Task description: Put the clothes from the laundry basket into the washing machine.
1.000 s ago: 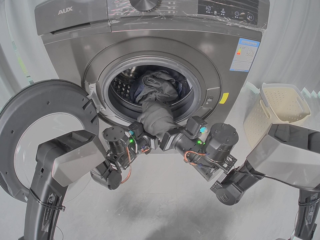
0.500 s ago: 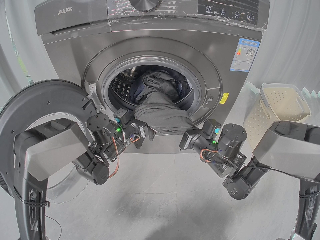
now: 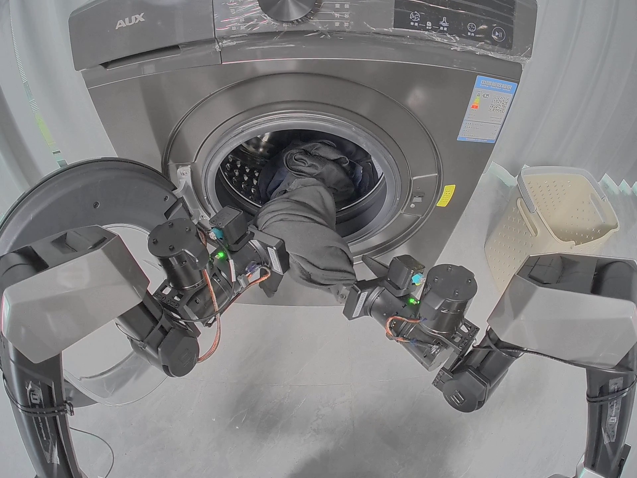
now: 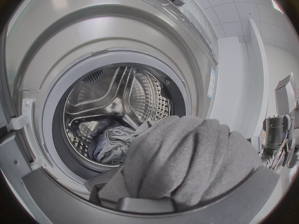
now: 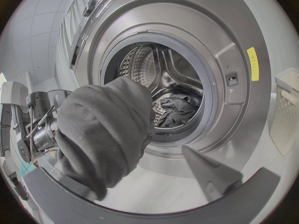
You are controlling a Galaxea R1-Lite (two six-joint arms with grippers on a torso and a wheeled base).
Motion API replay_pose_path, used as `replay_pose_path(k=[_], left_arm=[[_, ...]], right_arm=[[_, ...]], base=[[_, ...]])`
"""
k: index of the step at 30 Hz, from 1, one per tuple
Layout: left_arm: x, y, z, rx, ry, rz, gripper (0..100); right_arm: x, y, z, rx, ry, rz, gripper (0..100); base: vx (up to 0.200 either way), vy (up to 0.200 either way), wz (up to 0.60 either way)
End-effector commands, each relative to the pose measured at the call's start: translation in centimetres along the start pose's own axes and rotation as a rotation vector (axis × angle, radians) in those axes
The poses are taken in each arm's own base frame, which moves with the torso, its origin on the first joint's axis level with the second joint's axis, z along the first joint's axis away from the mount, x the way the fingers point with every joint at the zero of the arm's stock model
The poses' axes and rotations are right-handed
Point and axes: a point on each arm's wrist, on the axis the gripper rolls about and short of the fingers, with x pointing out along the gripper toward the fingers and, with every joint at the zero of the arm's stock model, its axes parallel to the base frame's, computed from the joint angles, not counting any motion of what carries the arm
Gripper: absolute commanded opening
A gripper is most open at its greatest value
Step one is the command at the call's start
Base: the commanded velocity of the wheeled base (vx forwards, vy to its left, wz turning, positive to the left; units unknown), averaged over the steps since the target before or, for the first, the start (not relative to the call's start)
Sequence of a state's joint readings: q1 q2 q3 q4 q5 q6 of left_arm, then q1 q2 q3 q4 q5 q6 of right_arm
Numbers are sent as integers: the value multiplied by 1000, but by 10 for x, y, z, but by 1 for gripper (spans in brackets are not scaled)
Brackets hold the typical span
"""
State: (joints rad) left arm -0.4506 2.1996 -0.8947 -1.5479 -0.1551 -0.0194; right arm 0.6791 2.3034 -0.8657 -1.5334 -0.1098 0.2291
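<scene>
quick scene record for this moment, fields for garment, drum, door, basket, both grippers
garment: dark grey garment is held up outside the drum, in front of the opening
inside: other dark clothes lie in the drum
hatch: door swung open on the robot's left
hamper: cream laundry basket on the floor, right of the washing machine
left: left gripper against the garment's left side, under cloth
right: right gripper open at the garment's lower edge
</scene>
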Motion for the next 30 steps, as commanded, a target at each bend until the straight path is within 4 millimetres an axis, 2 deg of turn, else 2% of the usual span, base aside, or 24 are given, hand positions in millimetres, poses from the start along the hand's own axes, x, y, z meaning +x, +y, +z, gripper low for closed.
replay_pose_path(k=[1,2,3,6,8,14,22,30], left_arm=[[-24,-5,11,-3,43,-16,0],[-30,-6,15,-3,46,-22,0],[-31,-6,19,0,40,-21,0],[-37,-4,24,0,37,-12,0],[-45,-3,28,3,47,-6,0],[-50,0,23,5,74,5,0],[-59,9,14,22,123,42,0],[-60,4,10,22,139,24,0]], right_arm=[[-59,9,-1,-57,181,84,100],[-75,11,-8,-71,240,115,100],[-80,11,-10,-74,260,117,100],[-91,9,-11,-77,295,118,100],[-100,10,-3,-82,293,145,100],[-119,6,1,-83,331,137,100],[-117,-20,7,-78,311,10,100],[-115,-17,8,-76,300,22,100]], base=[[0,0,0],[0,0,0],[0,0,0],[0,0,0],[0,0,0],[0,0,0],[0,0,0],[25,0,0]])
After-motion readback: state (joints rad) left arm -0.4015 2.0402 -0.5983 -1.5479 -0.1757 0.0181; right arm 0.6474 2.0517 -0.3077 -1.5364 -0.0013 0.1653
